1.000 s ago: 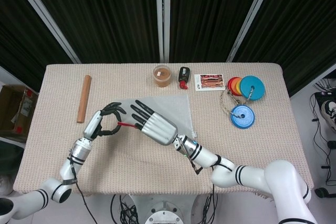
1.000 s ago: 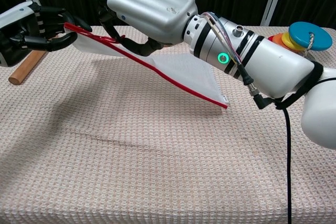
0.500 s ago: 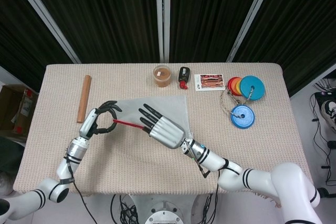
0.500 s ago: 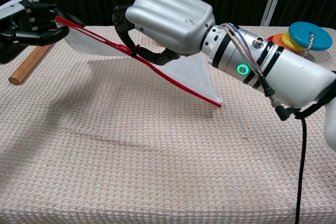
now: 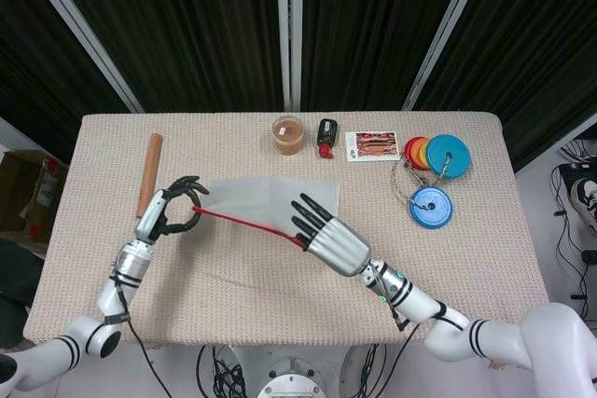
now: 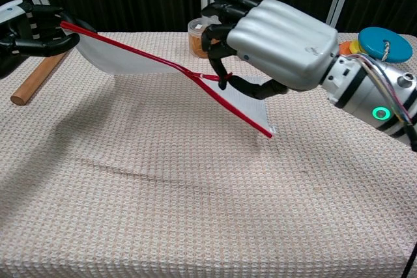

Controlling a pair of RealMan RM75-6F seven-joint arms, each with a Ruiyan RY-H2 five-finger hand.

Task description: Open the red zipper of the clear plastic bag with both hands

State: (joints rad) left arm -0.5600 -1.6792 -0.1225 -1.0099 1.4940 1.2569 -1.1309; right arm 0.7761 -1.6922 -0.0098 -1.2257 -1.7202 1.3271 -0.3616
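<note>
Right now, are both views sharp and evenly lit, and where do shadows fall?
Head view: sharp and evenly lit, with a faint shadow on the table below the bag. Chest view: the right hand looms large and slightly soft, the left hand is cut by the frame edge, and a broad soft shadow lies under the raised bag.

Zipper pull (image 6: 221,77) buried among the right hand (image 6: 273,47) fingers; left hand (image 6: 29,27) cropped by chest view's edge.
</note>
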